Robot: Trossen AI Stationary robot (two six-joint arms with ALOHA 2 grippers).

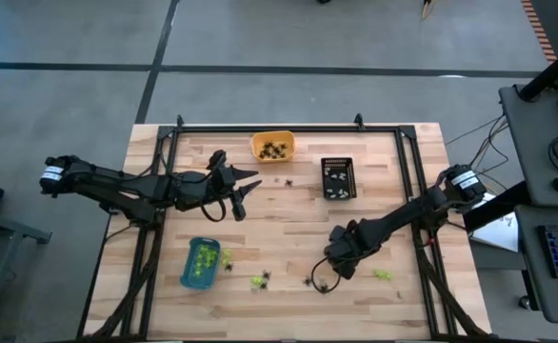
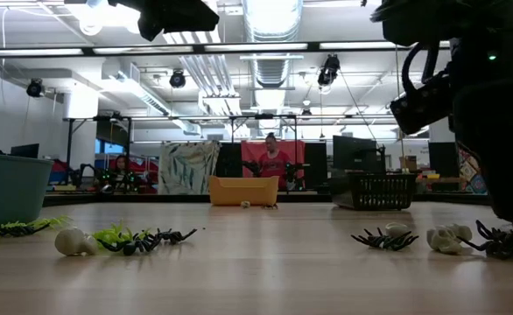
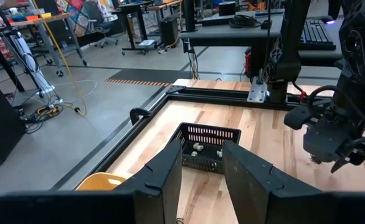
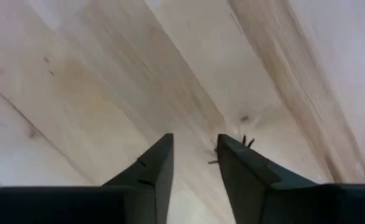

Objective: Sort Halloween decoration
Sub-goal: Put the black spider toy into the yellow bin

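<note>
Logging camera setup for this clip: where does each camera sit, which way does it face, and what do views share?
High view: overhead, straight down on the table; both arms, left gripper, right gripper.
Low view: tabletop height, facing the room; spider trinkets close, right arm.
Left wrist view: past its fingers toward the black tray, as seen overhead.
Right wrist view: downward at bare wood, fingers apart.

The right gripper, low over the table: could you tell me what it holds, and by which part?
Nothing is held. The right gripper is open just above bare wood, with a black spider's legs showing beside one finger, ungripped.
</note>
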